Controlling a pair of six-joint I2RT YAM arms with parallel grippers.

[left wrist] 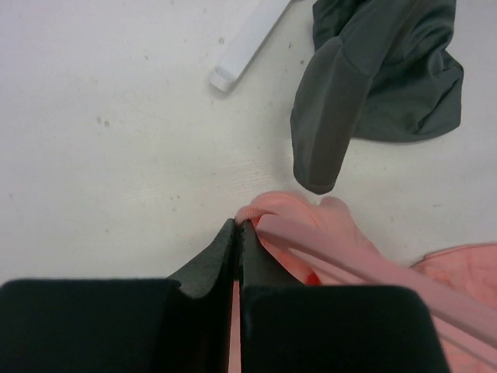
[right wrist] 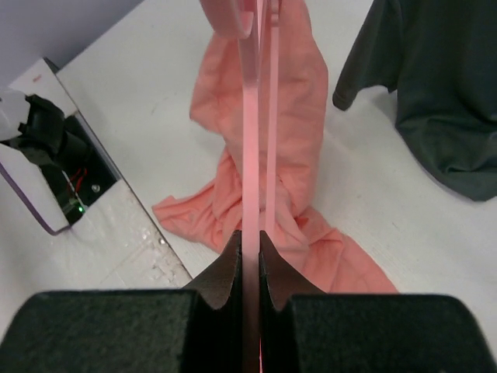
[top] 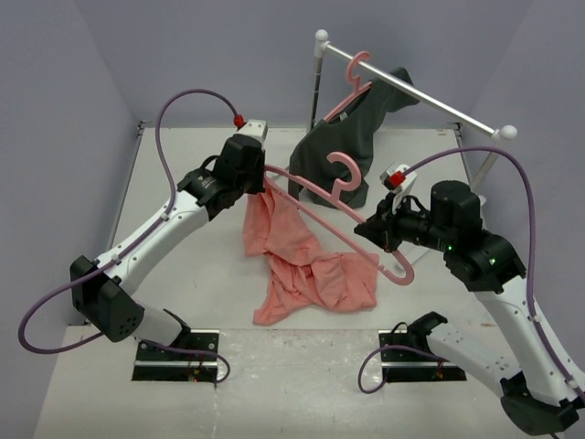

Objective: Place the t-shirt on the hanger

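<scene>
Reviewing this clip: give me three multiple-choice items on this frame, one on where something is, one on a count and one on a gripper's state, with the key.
1. Where is the dark grey garment?
A. Hung from the white rail at the back.
B. Lying by the left arm's base.
C. Flat on the table's near edge.

2. How many pink hangers show in the top view?
A. One.
B. Two.
C. Three.

3. What is the right gripper doing?
A. Open above the table.
B. Shut on the hanger.
C. Shut on the grey garment.

Key: 1 A, the garment hangs on a second hanger hooked over the rail. 2 B, one is on the rail and one is held above the t-shirt. 3 B, the right wrist view shows both fingers closed on the pink bar.
</scene>
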